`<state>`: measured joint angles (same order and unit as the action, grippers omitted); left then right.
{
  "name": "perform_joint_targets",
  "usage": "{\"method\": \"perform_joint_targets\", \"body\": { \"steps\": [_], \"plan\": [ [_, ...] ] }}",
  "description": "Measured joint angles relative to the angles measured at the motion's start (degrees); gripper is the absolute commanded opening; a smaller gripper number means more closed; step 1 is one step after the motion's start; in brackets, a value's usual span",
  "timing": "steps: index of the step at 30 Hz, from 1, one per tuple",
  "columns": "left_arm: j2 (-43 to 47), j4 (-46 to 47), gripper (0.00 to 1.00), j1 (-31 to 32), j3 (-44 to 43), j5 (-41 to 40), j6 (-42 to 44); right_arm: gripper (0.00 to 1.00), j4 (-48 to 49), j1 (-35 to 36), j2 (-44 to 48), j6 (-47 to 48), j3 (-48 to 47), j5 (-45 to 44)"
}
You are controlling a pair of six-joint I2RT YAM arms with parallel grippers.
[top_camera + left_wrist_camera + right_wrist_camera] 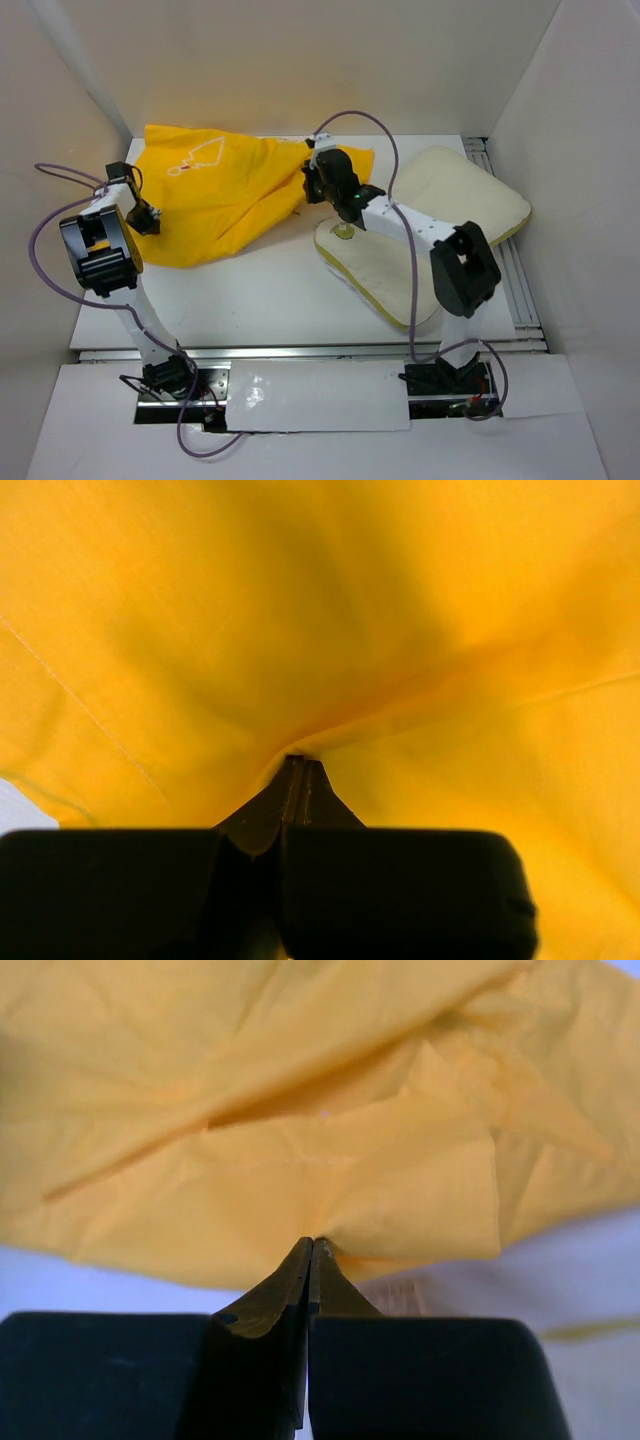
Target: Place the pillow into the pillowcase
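Clamped shut on the pillowcase point(220, 195) at the far left corner of the table point(270, 290) with left tool point(297, 763) and right tool point(312, 1243), near the pillow point(455, 200) by the right edge; liable to lose the thin right-hand pinch under tension, collapsing the opening.

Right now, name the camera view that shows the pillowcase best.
The top external view: it alone shows the whole crumpled pillowcase and its outline. The left wrist view shows only yellow fabric filling the frame, pinched by the left gripper. The right wrist view shows a creased edge of it at the right gripper.
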<state>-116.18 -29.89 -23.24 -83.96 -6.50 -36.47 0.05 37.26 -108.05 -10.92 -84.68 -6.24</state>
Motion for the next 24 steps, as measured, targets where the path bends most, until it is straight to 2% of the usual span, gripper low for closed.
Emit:
{"method": "perform_joint_targets", "body": {
  "steps": [6,9,10,11,12,13,14,16,22,23,24],
  "plan": [
    [-0.7,-0.2,0.00,-0.1,0.0,-0.5,0.0,0.00,-4.7,3.9,19.8,1.6,21.2,-0.7],
    [-0.7,-0.6,0.00,-0.1,0.0,-0.3,0.0,0.15,-7.9,8.3,30.2,-1.2,30.6,0.0],
    [-0.7,-0.7,0.00,-0.1,0.0,-0.3,0.0,0.23,-9.3,9.3,32.5,-2.0,32.2,0.3],
    [-0.7,-0.7,0.00,-0.1,0.0,-0.3,0.0,0.55,-11.1,10.1,34.5,-3.0,33.4,0.4],
    [-0.7,-0.7,0.00,-0.1,0.0,-0.3,0.0,0.75,-13.1,10.4,35.7,-3.9,33.7,0.4],
    [-0.7,-0.8,0.00,-0.1,-0.1,-0.3,0.0,0.88,-15.2,10.6,36.3,-4.1,33.7,0.4],
    [-0.7,-1.0,0.00,-0.1,-0.3,-0.3,0.0,0.95,-16.6,10.8,36.7,-4.2,33.2,0.5],
    [-0.7,-1.4,0.00,-0.1,-0.5,-0.3,0.0,1.00,-19.8,10.8,36.4,-2.6,31.5,0.5],
    [-0.8,-2.8,0.02,-0.1,-2.2,0.1,0.5,1.00,-20.1,10.5,32.3,0.8,23.1,-6.6],
    [-0.7,-3.1,0.18,0.2,-2.9,0.4,1.0,1.00,-19.1,10.1,30.4,0.8,21.3,-8.5],
    [-0.6,-3.1,0.28,0.5,-3.4,0.4,2.0,1.00,-18.2,9.8,28.3,0.7,19.7,-9.8]
  ]
}}
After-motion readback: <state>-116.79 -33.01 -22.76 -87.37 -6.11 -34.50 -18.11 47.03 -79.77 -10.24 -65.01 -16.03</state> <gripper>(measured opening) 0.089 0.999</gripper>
